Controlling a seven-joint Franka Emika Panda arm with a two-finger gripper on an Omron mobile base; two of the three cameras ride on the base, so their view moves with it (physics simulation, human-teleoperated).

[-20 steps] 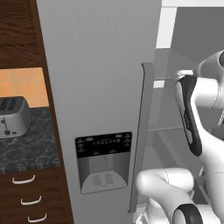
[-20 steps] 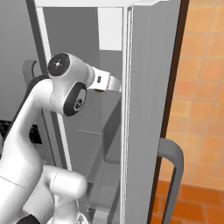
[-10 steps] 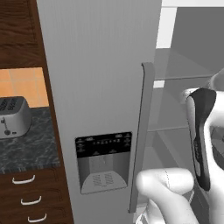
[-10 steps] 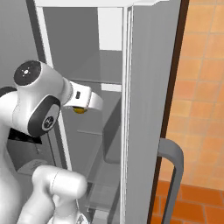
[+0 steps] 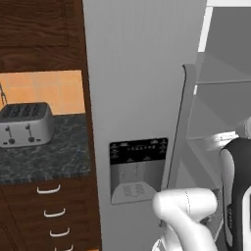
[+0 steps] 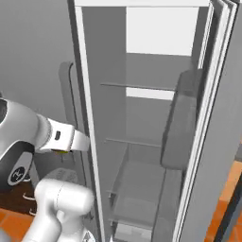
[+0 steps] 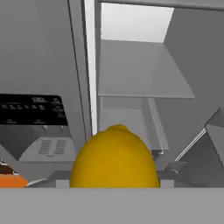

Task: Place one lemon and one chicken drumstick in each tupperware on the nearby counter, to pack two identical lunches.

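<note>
At nine o'clock in the left base view, a silver metal four-slot toaster (image 5: 24, 123) stands on the dark speckled stone counter (image 5: 54, 157), with the grey dispenser-fronted fridge door (image 5: 139, 98) at centre. In the hand view, the round yellow lemon (image 7: 114, 158) sits at six o'clock, close against the camera where the fingertips would rise. The gripper itself is hidden behind it, so I cannot tell whether it grips the lemon.

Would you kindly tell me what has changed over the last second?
The arm has drawn back out of the fridge, carrying the lemon in its gripper. The right base view has shifted too, so the base moved. The toaster and counter stayed put.
</note>
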